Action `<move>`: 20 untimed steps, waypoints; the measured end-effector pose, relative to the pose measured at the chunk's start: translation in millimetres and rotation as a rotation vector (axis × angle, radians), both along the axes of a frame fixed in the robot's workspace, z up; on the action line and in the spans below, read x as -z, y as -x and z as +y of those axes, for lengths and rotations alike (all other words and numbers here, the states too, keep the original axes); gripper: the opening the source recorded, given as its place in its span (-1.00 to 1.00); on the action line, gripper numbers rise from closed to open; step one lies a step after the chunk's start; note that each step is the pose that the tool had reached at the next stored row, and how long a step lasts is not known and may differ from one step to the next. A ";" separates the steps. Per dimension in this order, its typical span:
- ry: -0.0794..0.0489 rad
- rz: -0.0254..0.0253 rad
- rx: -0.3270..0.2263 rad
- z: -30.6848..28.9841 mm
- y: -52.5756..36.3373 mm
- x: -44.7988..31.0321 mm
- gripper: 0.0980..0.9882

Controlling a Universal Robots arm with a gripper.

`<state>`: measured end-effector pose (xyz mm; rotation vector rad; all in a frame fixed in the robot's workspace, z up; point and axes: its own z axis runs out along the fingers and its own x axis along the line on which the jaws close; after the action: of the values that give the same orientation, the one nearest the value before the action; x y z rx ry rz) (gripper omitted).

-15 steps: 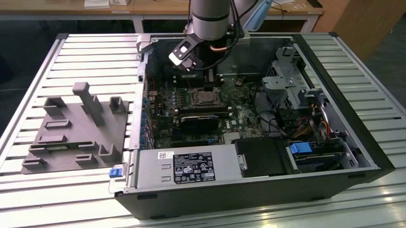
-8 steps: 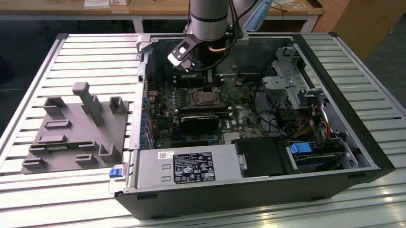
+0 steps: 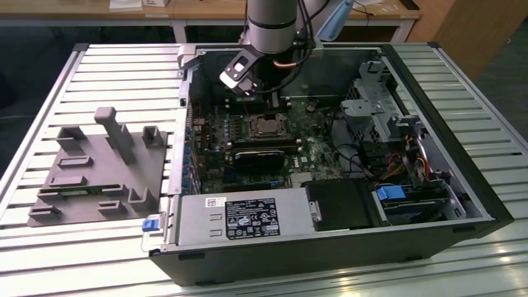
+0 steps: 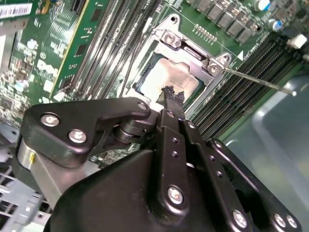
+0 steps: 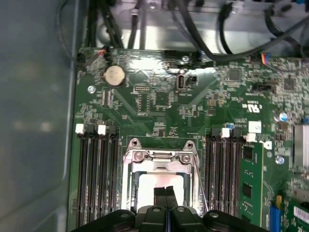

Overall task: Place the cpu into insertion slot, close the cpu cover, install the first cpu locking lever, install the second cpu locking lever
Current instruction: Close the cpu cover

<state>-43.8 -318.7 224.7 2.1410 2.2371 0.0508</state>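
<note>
The cpu [image 4: 159, 77] [image 5: 145, 191] lies in the insertion slot [image 3: 266, 127] on the green motherboard, its silver top showing through the window of the cpu cover [image 4: 188, 50] [image 5: 159, 157]. The cover lies flat over the socket. A thin wire locking lever [image 4: 256, 80] [image 5: 201, 186] stands out from one side of the socket, angled away from it. My gripper [image 4: 174, 94] [image 5: 165, 189] [image 3: 268, 102] hangs just above the chip's middle with its two black fingers pressed together and nothing between them.
Long black memory slots [image 5: 99, 179] [image 5: 224, 174] flank the socket. A black block [image 3: 259, 158] sits in front of it, then the grey power supply [image 3: 239, 219]. A drive cage and cables [image 3: 387, 117] fill the exterior view's right. A grey fixture [image 3: 99, 167] stands outside the case.
</note>
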 end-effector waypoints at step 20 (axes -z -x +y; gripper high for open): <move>0.016 -0.0005 -0.350 0.0 0.0 0.5 -0.99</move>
<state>-43.8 -318.7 224.2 1.7160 2.5715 0.0443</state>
